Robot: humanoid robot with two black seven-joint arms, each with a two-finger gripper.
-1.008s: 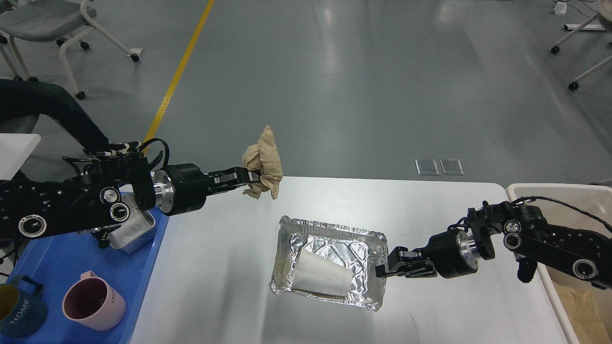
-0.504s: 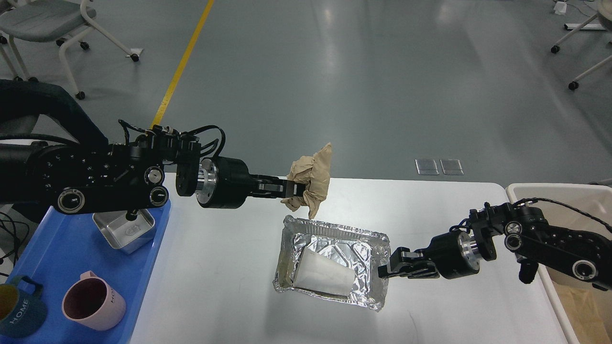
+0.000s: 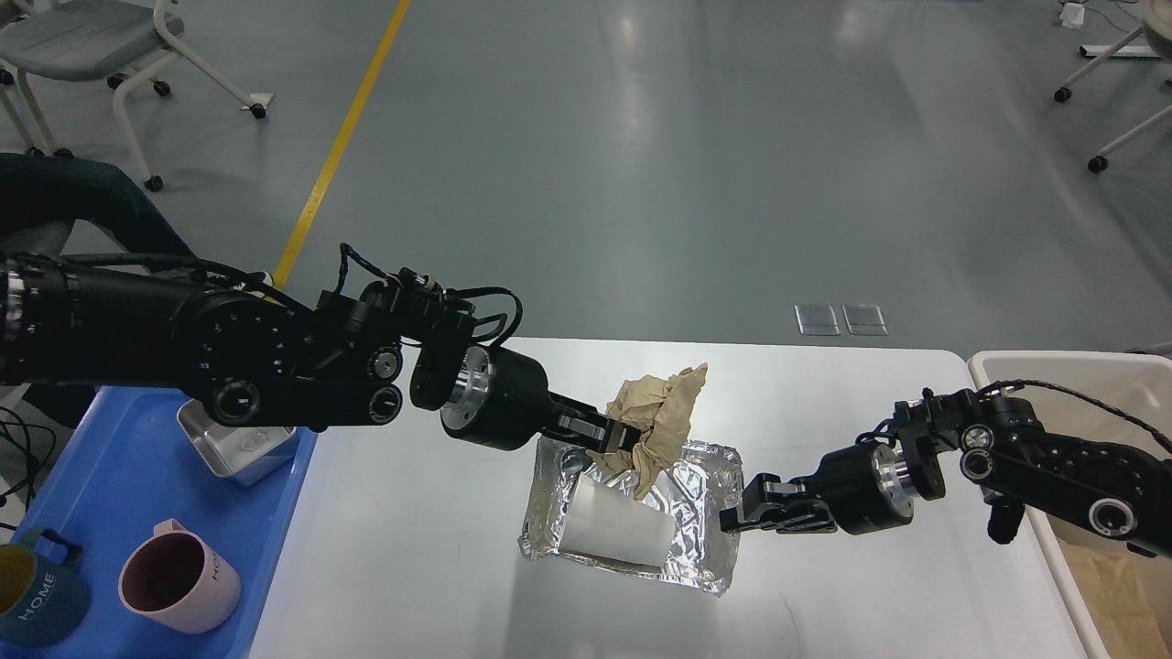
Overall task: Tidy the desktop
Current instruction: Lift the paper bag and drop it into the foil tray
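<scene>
The white desktop (image 3: 439, 567) fills the lower middle of the head view. On it lies a crumpled foil tray (image 3: 710, 476) with a white paper cup (image 3: 609, 531) on its side inside. Reaching in from the left, my left gripper (image 3: 621, 437) is shut on a wad of crumpled brown paper (image 3: 659, 412), which hangs just above the tray's far half. My right gripper (image 3: 737, 513) is shut on the tray's right rim.
A blue tray (image 3: 119, 513) on the left holds a small metal box (image 3: 238, 448), a pink mug (image 3: 179, 578) and a dark blue mug (image 3: 37, 590). A beige bin (image 3: 1035, 366) stands past the desktop's right edge. Chairs stand on the grey floor beyond.
My left arm has carried the brown paper rightward and downward, from above the desktop's far left edge to over the foil tray. The right gripper has kept its hold on the tray rim.
</scene>
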